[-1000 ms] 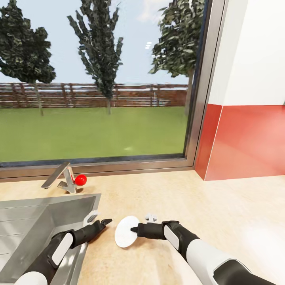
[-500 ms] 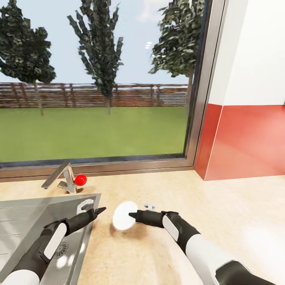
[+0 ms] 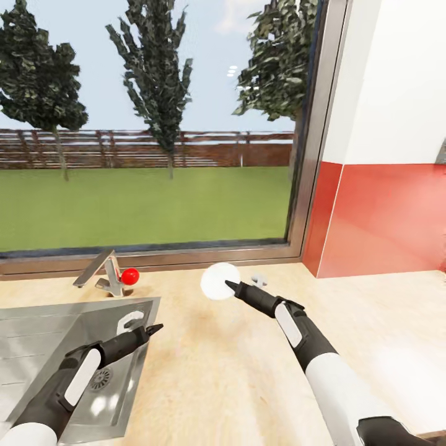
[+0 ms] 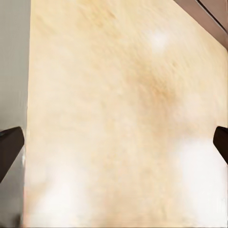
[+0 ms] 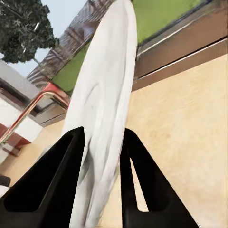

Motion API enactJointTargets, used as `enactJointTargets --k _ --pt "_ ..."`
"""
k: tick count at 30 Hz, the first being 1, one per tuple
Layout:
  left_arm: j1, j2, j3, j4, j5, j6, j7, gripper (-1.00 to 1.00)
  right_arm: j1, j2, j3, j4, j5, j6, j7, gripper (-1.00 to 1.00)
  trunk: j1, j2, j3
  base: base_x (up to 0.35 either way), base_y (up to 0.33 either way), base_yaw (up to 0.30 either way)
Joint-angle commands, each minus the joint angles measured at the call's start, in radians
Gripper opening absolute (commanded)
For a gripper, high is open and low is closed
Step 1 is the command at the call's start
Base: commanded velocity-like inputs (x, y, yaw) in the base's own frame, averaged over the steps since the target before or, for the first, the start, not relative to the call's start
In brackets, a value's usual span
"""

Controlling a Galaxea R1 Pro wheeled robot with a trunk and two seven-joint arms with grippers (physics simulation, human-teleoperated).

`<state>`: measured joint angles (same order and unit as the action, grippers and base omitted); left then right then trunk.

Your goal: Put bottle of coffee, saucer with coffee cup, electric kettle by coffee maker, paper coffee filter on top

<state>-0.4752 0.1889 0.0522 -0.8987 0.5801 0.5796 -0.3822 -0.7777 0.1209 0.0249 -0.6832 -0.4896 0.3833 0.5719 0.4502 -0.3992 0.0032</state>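
Nearest me, my left gripper [image 3: 155,327] is hovering with fingers spread apart and empty over the sink [image 3: 37,334] rim, beside the kitchen countertop [image 3: 248,371]. Farther out, my right gripper [image 3: 230,285] is pinching the saucer [image 3: 219,282] by its edge, holding it tilted above the countertop. Beyond, the faucet [image 3: 102,274] is standing below the window [image 3: 148,124].
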Motion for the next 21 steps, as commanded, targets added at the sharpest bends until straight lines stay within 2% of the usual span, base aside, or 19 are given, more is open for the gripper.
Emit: enactJointTargets --k 1,14,21 --pt "0.000 0.000 0.002 0.000 0.005 0.008 -0.001 1.00 0.000 -0.001 0.000 -0.014 -0.008 0.009 -0.001 -1.00 0.000 -0.001 -0.001 -0.326 0.000 0.000" --pt "0.000 -0.003 -0.001 0.000 0.005 0.008 -0.001 1.00 0.000 -0.002 0.003 -0.065 -0.006 0.009 0.001 -1.00 0.000 -0.001 -0.001 -0.335 0.000 0.000" --pt "0.000 -0.003 -0.002 0.000 0.004 0.008 -0.001 1.00 0.000 -0.015 0.003 -0.084 -0.006 0.009 0.002 -1.00 0.000 -0.001 -0.001 -0.337 0.000 0.000"
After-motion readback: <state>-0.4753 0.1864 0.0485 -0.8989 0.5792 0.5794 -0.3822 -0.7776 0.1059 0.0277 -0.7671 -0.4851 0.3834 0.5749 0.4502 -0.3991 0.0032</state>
